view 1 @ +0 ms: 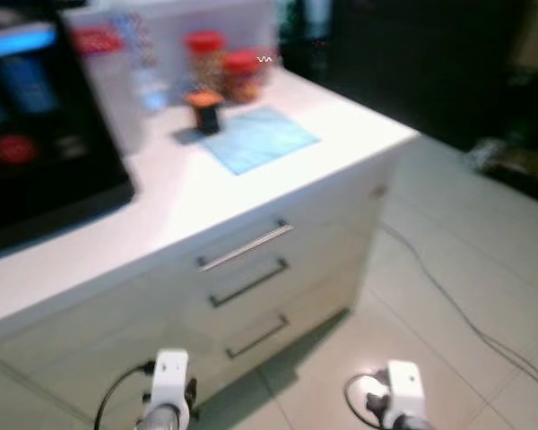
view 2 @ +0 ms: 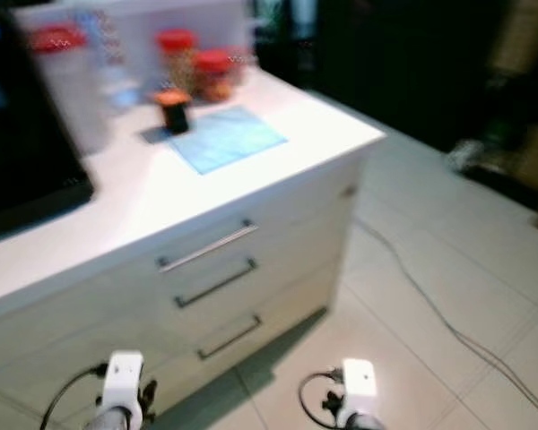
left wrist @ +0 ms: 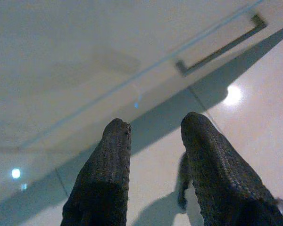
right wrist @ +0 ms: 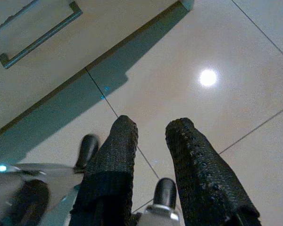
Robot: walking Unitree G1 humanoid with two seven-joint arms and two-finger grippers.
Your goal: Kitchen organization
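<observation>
A white kitchen counter (view 1: 341, 112) stands before me, blurred. On its far end sit two red-lidded jars (view 1: 224, 64), a small dark jar with an orange lid (view 1: 205, 109) and a light blue mat (view 1: 258, 137). A clear container with a red lid (view 1: 103, 67) stands to the left of them. Both arms hang low by the drawer fronts. My left gripper (left wrist: 153, 129) is open with nothing between its fingers, pointing at the cabinet base. My right gripper (right wrist: 151, 127) is open over the floor tiles.
A black appliance (view 1: 36, 134) fills the counter's left part. Three drawers with metal handles (view 1: 247, 246) face me. A dark cable (view 1: 457, 309) runs across the pale tiled floor on the right. Dark furniture stands beyond the counter.
</observation>
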